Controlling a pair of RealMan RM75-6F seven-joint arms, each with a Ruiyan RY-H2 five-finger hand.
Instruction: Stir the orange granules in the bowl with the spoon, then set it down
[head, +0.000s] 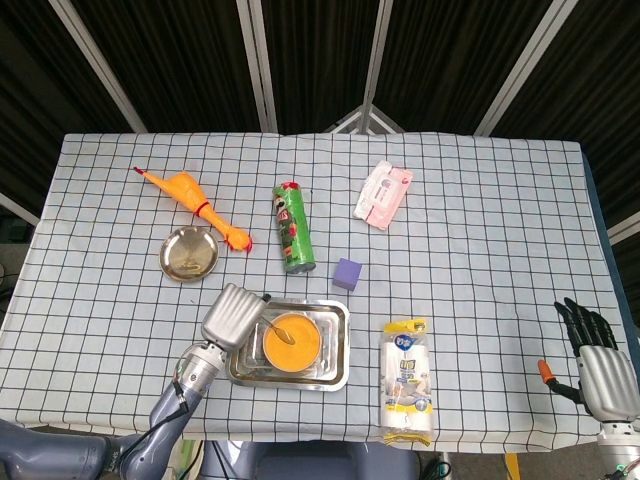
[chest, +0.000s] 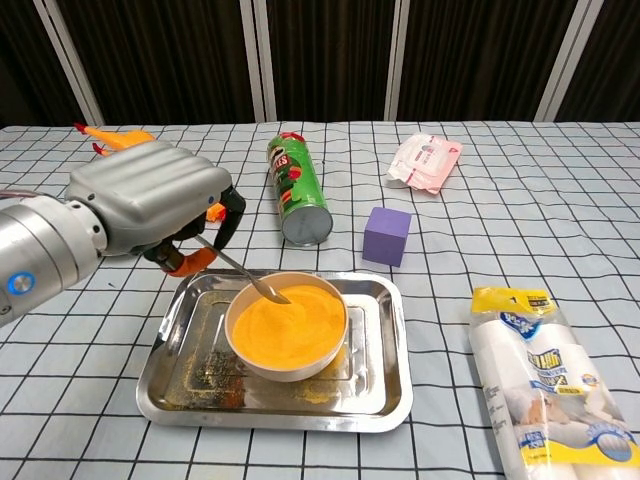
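A white bowl (chest: 287, 352) (head: 290, 346) of orange granules sits in a steel tray (chest: 385, 395) (head: 335, 372) near the table's front. My left hand (chest: 148, 207) (head: 230, 314) hovers over the tray's left rim and holds a metal spoon (chest: 246, 277) (head: 270, 324) by its handle. The spoon slants down to the right, its tip just above the middle of the granules. My right hand (head: 592, 352) hangs off the table's right edge, fingers spread, holding nothing.
A green chip can (chest: 298, 190) lies behind the tray, a purple cube (chest: 387, 236) to its right. A rubber chicken (head: 192, 203) and small steel dish (head: 190, 253) lie at left. A tissue pack (chest: 530, 378) lies right of the tray, a pink wipes pack (chest: 426, 161) further back.
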